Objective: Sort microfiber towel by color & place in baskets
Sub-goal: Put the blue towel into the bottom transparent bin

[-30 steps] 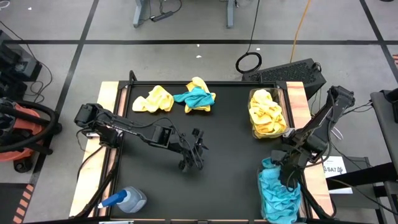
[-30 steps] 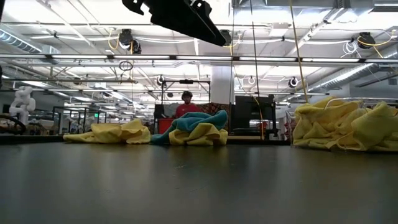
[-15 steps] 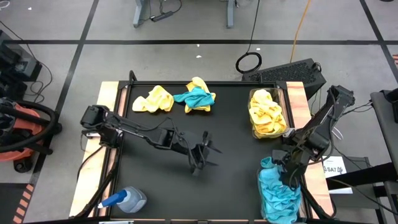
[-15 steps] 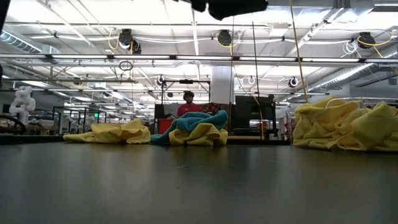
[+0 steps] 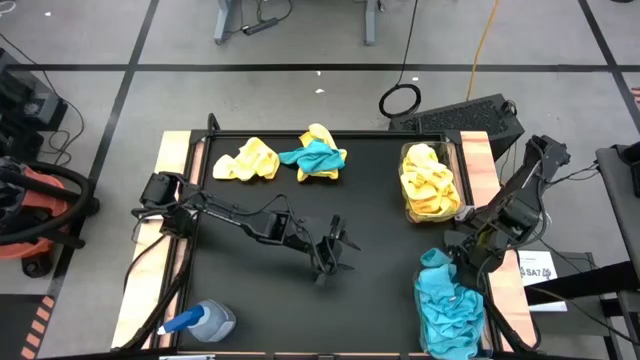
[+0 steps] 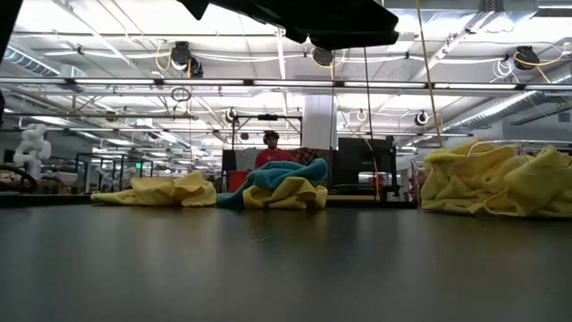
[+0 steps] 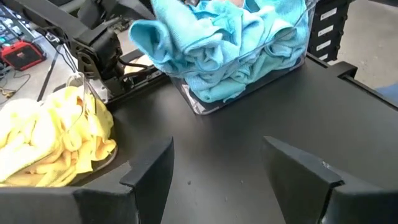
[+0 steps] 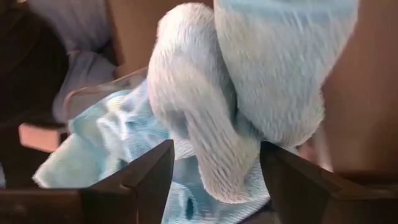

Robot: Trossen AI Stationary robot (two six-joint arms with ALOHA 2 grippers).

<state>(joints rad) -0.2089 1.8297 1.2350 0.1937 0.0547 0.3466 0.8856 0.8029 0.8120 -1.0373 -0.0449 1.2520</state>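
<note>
While the right end effector hangs over the near-right basket, fingers spread around a teal towel that may not have dropped free yet, the load of teal towels is heaped above the rim. If that cloth clings to a finger, lifting away could drag it back out, or tip the heap onto the bench. The left end effector hovers mid-bench, spread and empty. A yellow towel and a mixed teal-yellow pile wait at the far edge; the far-right basket holds yellow towels.
</note>
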